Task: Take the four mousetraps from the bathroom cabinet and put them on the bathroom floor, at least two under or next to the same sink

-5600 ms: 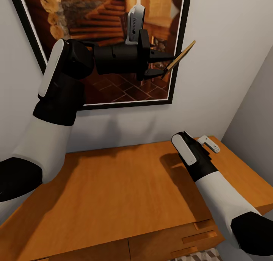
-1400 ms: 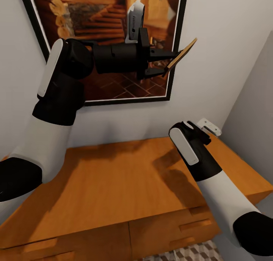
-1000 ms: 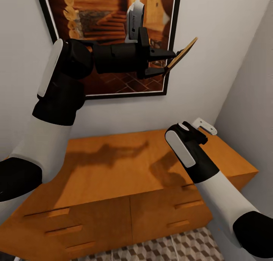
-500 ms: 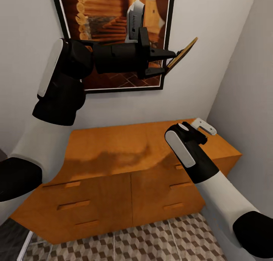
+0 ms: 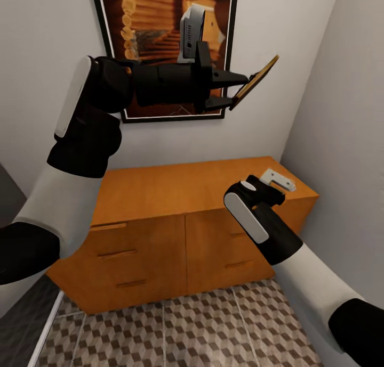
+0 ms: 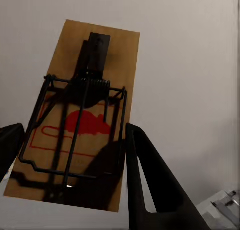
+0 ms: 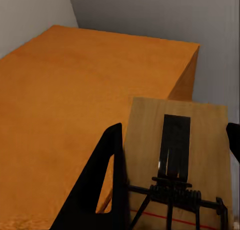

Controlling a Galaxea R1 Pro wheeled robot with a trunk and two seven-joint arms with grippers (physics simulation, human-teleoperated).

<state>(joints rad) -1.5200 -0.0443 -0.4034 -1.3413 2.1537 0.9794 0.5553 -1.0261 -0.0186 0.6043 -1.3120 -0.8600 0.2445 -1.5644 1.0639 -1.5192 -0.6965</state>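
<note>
My left gripper (image 5: 234, 93) is raised in front of the wall, shut on a tan mousetrap (image 5: 256, 81) that tilts upward. In the left wrist view that mousetrap (image 6: 80, 115) shows its dark wire spring and a red mark, pinched between the black fingers (image 6: 150, 190). In the right wrist view my right gripper (image 7: 175, 130) is shut on a second mousetrap (image 7: 175, 155), held above the cabinet top (image 7: 65, 89). The orange-brown cabinet (image 5: 176, 186) stands against the wall ahead, beyond my right forearm (image 5: 256, 218). The cube-patterned bathroom floor (image 5: 186, 324) lies in front of it. The bathroom sink is out of view.
A framed picture (image 5: 160, 37) hangs on the wall above the cabinet. A grey side wall (image 5: 346, 143) closes in on the right, close to the cabinet's end. A white strip (image 5: 21, 324) borders the tiles at the lower left.
The whole view has pulled back from the cabinet: its drawer fronts and the tiled floor now show. Both arms keep their poses and each still holds its mousetrap.
</note>
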